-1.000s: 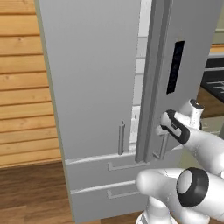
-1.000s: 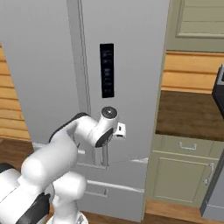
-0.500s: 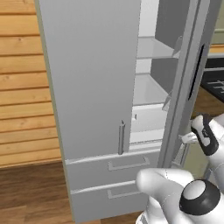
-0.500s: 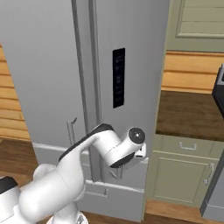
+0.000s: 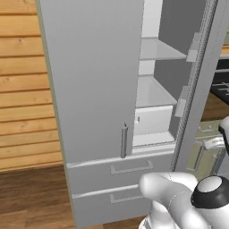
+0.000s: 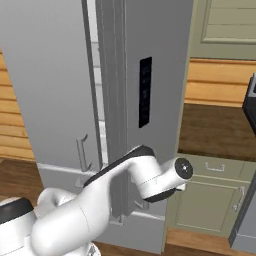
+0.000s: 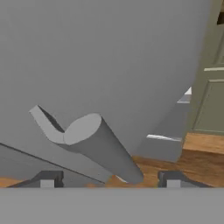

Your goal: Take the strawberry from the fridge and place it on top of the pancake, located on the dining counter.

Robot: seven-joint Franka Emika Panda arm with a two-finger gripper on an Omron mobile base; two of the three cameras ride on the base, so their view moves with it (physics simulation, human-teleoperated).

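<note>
- The right door (image 6: 150,100) of the tall light grey French-door fridge (image 5: 94,89) has swung much wider over the last second: from nearly closed, to a narrow gap, to standing well open, baring the white shelves (image 5: 154,91) inside.
- That suggests the door-opening step is close to done and the reach inside comes next.
- On the bare stretches of shelf in the left base view, no tiny bright red strawberry can be made out; where it lies cannot be told.
- The two-finger gripper (image 7: 109,177) sits at the upper end of the door's grey vertical bar handle (image 7: 103,146).
- Its dark tips (image 7: 47,178) stand wide apart, one either side of the bar; whether they touch it cannot be told.
- The jaws look released, not clamped.
</note>
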